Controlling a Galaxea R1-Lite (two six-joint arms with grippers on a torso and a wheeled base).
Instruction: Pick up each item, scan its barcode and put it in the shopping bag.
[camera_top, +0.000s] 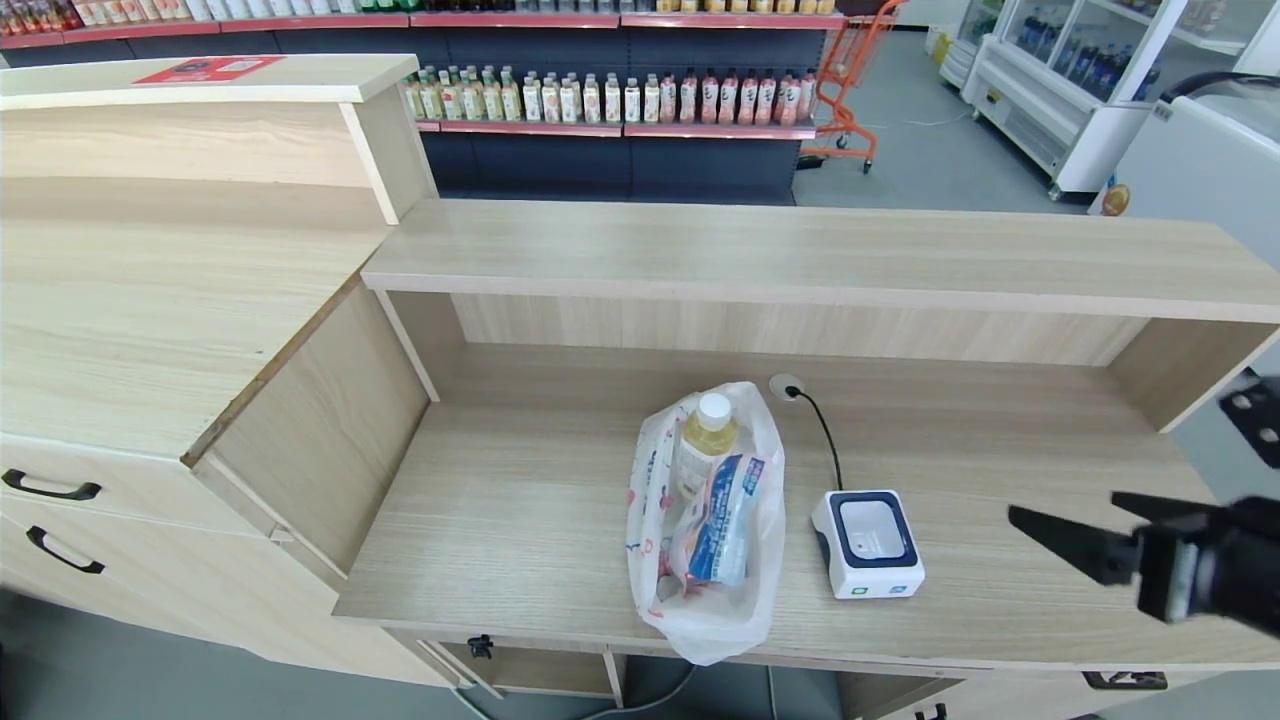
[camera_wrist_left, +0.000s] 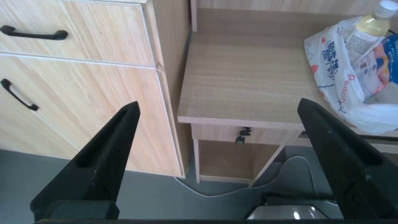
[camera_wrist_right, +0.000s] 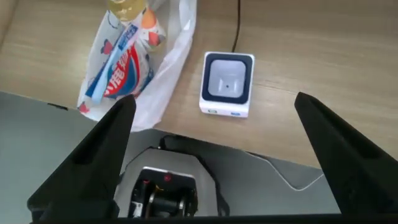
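On the wooden counter (camera_top: 500, 520): shopping bag (camera_top: 645, 500) loaded, task judged at or near its end
Bag lies near the front edge, holding a yellow-drink bottle (camera_top: 708, 432) and a blue packet (camera_top: 722, 520); the scanner (camera_top: 868, 543) sits just beside it, on the robot's right. Left gripper (camera_wrist_left: 217, 109) hangs off the counter's left front corner, right gripper (camera_wrist_right: 214, 101) above the front edge near the scanner, both with fingers spread wide, holding nothing

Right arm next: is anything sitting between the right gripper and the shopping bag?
Yes. The scanner stands on the counter between the open right gripper and the shopping bag, close beside the bag. A low sideways approach would likely meet it. Nothing else visible lies between them.
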